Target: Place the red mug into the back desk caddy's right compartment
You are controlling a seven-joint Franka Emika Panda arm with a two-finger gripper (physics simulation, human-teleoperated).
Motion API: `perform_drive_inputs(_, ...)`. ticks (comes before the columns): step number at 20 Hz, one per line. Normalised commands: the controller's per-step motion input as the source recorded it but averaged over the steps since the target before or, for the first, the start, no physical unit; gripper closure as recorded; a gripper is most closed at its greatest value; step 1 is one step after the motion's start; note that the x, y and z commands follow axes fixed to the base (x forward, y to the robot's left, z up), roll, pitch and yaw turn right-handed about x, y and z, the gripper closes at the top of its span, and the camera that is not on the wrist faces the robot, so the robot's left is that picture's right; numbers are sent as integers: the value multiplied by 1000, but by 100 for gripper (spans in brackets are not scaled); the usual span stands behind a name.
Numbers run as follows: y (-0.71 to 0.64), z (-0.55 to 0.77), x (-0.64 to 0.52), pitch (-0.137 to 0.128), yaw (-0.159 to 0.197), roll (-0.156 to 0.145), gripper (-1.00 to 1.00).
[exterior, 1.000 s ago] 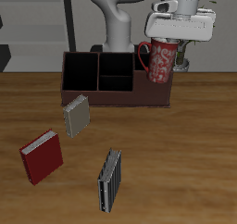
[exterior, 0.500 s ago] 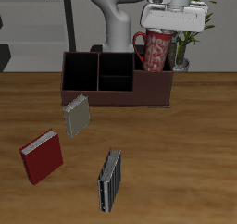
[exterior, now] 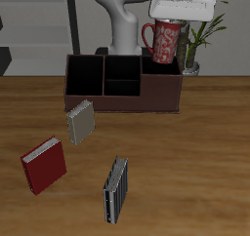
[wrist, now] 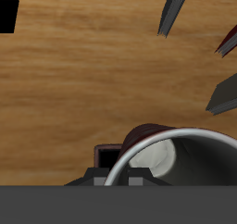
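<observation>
From the exterior view, the hand (exterior: 172,19) grips the red mug (exterior: 163,41) by its rim, holding it upright in the air above the right compartment (exterior: 159,80) of the back desk caddy (exterior: 122,101), near the desk's back edge. Three books (exterior: 80,121) lie nearer the front edge. In the wrist view, the mug's white rim (wrist: 176,135) sits close under the camera, over the wooden desk (wrist: 83,70).
</observation>
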Motion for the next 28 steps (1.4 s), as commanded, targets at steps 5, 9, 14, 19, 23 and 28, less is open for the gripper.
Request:
perform_drive_inputs(5,132,-39,-329,33,-13,43,100)
perform_drive_inputs(9,55,24,-333,-24,9,14,100)
perform_drive_inputs(14,-71,20,-71,-21,-4,-16,100)
perform_drive_inputs(19,-129,-63,41,11,-39,-48,100)
perform_drive_inputs(23,-18,-141,84,39,-41,-16,100)
perform_drive_inputs(28,74,-142,50,33,-22,8,100)
